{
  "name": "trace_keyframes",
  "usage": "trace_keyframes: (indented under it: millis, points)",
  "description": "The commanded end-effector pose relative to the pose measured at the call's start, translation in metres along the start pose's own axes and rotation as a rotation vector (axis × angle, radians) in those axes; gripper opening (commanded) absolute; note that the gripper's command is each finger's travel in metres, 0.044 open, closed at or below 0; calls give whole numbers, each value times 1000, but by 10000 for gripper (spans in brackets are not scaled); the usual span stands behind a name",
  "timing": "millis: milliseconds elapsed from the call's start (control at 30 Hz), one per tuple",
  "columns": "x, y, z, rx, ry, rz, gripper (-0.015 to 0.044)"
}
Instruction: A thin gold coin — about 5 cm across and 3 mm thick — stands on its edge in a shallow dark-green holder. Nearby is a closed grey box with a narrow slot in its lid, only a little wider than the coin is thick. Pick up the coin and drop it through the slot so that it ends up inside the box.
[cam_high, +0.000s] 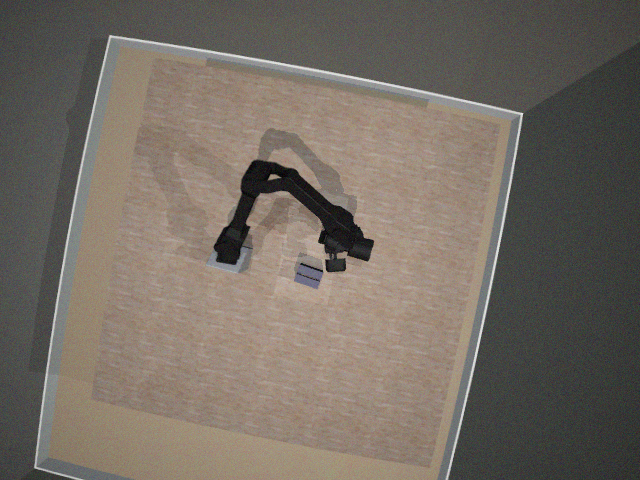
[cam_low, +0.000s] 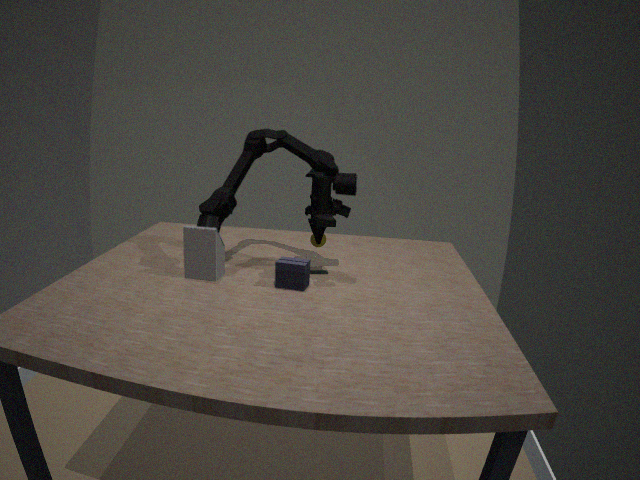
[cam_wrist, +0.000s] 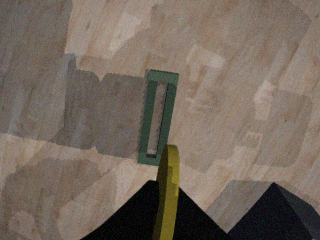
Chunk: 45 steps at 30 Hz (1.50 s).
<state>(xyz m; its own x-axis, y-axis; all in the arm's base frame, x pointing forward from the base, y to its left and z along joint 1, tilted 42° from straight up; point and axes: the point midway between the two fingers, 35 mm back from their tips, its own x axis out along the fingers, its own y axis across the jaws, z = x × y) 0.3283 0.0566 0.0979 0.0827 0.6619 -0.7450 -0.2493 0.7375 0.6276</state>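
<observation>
The table (cam_low: 361, 330) carries everything, and I hang my arm (cam_low: 289, 149) over its middle so I can come straight down on the slot. The grey box (cam_low: 292, 273) sits just beside and below my pincer (cam_low: 317, 233), close enough that the carry is short. The green holder (cam_wrist: 158, 118) lies empty on the wood beneath me, its groove bare. My pincer is clamped narrow on the gold coin (cam_wrist: 166, 210), held on edge and lifted above the table, because only edge-on will it pass that slot, I judge.
</observation>
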Motion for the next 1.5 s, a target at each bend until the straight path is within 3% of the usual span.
trace_keyframes:
  millis: [0,500,1467]
  points:
    - [-11,2,0,-8,-6,2,0]
    - [-12,0,-4,400,-5,3,0]
    - [-13,-48,-28,408,-5,-12,0]
